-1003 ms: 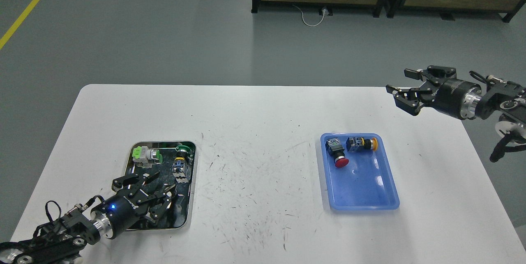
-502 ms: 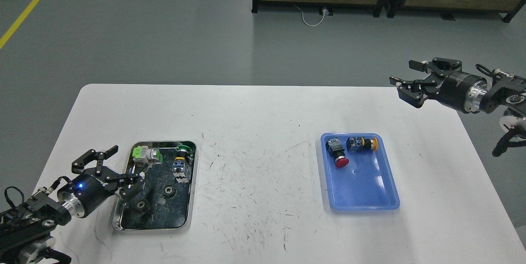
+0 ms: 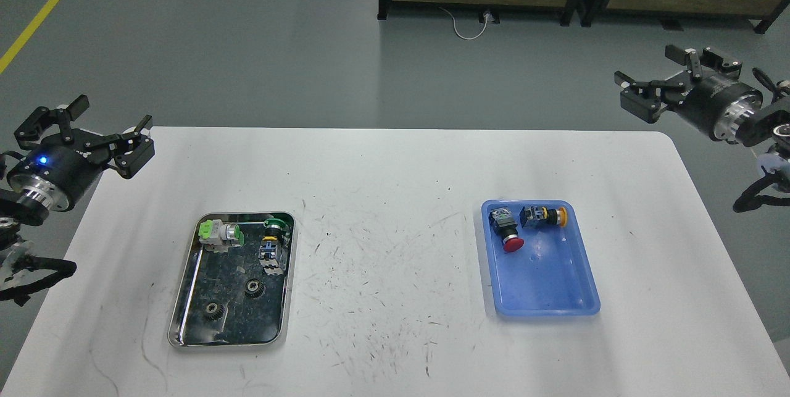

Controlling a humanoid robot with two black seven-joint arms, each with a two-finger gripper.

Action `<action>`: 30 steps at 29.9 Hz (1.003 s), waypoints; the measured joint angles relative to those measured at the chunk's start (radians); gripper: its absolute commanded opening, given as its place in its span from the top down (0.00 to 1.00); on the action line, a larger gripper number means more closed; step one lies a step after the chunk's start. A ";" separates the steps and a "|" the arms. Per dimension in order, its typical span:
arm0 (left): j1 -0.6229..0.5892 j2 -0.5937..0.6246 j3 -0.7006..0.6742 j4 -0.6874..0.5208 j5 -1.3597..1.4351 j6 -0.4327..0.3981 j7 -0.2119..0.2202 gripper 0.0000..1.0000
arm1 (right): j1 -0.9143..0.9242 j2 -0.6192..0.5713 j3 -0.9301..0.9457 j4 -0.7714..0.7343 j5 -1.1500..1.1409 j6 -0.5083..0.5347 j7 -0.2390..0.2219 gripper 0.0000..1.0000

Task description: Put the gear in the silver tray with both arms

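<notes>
Two small dark gears [image 3: 233, 299] (toothed, flat) inside shiny silver tray [image 3: 182, 298].

Single head view, high and fairly far, angled forward-down over white table [image 3: 395, 168].

We stand in a workshop or robotics lab: grey painted concrete floor [image 3: 247, 45] with a yellow safety line [image 3: 43, 11], a scratched white bench [image 3: 395, 187], and trays of industrial push-button switches [image 3: 506, 227].
</notes>
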 measured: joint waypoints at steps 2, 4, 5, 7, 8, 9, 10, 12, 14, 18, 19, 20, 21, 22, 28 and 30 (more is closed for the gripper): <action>-0.047 0.000 0.006 0.001 -0.020 0.000 0.023 0.01 | 0.006 0.010 0.010 -0.015 0.035 -0.028 0.000 0.05; -0.087 0.000 0.018 0.005 -0.052 0.000 0.031 0.01 | 0.023 0.021 0.014 -0.036 0.079 -0.045 -0.002 0.05; -0.109 0.001 0.025 0.008 -0.072 0.000 0.035 0.01 | 0.033 0.025 0.015 -0.046 0.095 -0.049 -0.004 0.05; -0.156 0.002 0.049 0.012 -0.113 -0.001 0.046 0.01 | 0.056 0.032 0.016 -0.071 0.125 -0.054 -0.008 0.05; -0.183 0.004 0.066 0.015 -0.133 -0.003 0.053 0.01 | 0.069 0.037 0.016 -0.087 0.135 -0.058 -0.012 0.05; -0.206 0.004 0.084 0.017 -0.146 -0.006 0.057 0.01 | 0.081 0.044 0.016 -0.100 0.143 -0.063 -0.015 0.05; -0.232 0.005 0.103 0.021 -0.158 -0.009 0.061 0.01 | 0.097 0.053 0.016 -0.116 0.149 -0.068 -0.020 0.05; -0.276 0.004 0.140 0.034 -0.174 -0.015 0.065 0.01 | 0.126 0.069 0.016 -0.150 0.158 -0.074 -0.029 0.05; -0.317 0.003 0.166 0.054 -0.193 -0.024 0.068 0.01 | 0.157 0.089 0.016 -0.187 0.165 -0.075 -0.037 0.05; -0.378 -0.007 0.183 0.102 -0.256 -0.040 0.101 0.02 | 0.218 0.134 0.010 -0.248 0.191 -0.076 -0.065 0.05; -0.390 -0.009 0.184 0.113 -0.265 -0.044 0.109 0.02 | 0.232 0.148 0.008 -0.262 0.203 -0.078 -0.077 0.05; -0.406 -0.012 0.184 0.125 -0.272 -0.049 0.117 0.02 | 0.246 0.161 0.007 -0.275 0.217 -0.080 -0.089 0.05; -0.420 -0.017 0.184 0.138 -0.275 -0.055 0.123 0.02 | 0.257 0.171 0.005 -0.287 0.228 -0.082 -0.097 0.05; -0.432 -0.023 0.184 0.151 -0.276 -0.060 0.129 0.02 | 0.268 0.183 0.004 -0.303 0.241 -0.085 -0.104 0.05; -0.508 -0.088 0.184 0.241 -0.278 -0.071 0.192 0.02 | 0.313 0.248 0.002 -0.370 0.263 -0.113 -0.122 0.05; -0.530 -0.112 0.184 0.259 -0.278 -0.072 0.206 0.01 | 0.317 0.260 0.002 -0.374 0.263 -0.124 -0.133 0.05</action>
